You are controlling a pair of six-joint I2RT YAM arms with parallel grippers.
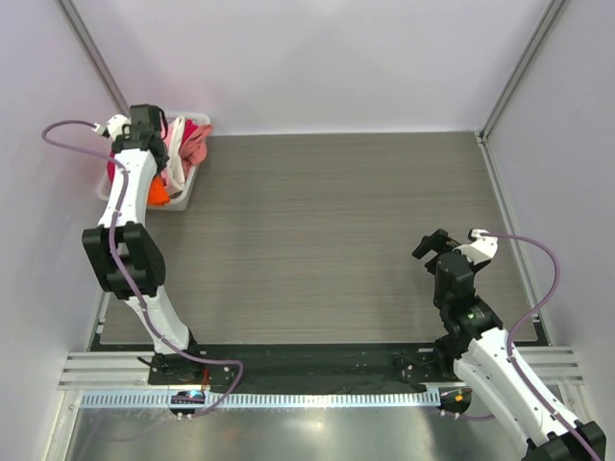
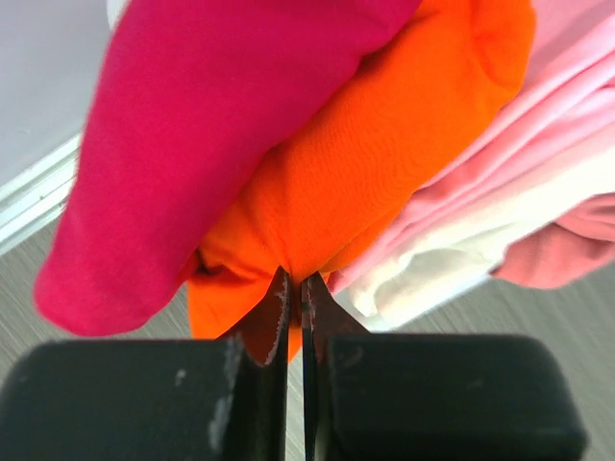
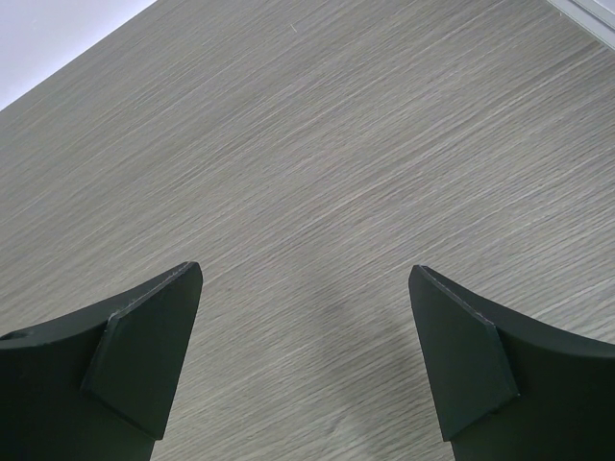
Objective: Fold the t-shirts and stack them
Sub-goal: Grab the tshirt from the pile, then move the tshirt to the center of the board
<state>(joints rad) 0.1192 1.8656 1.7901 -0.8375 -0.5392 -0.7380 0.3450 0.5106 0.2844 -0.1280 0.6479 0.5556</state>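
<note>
On the worktop (image 1: 327,240), far left, the left jaws pinch the orange shirt (image 2: 384,163) in the basket (image 1: 187,197); the right jaws gape empty. Pickup step; next it likely needs lifting clear.

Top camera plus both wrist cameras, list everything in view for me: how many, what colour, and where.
orange t-shirt: one, bright orange, in the basket pile
magenta t-shirt: at least one, deep magenta-red, draped over the orange one
pink t-shirt: at least one, light pink, beside the orange one
white t-shirt: one, white, under the pink
salmon t-shirt: one, salmon, at the pile's edge
basket: one, white, far left corner of the table
table: one, grey wood grain
arms: two, white and black, bases at the near edge
left gripper: one, black, shut on the orange t-shirt
right gripper: one, black, open above the table, right side
</note>
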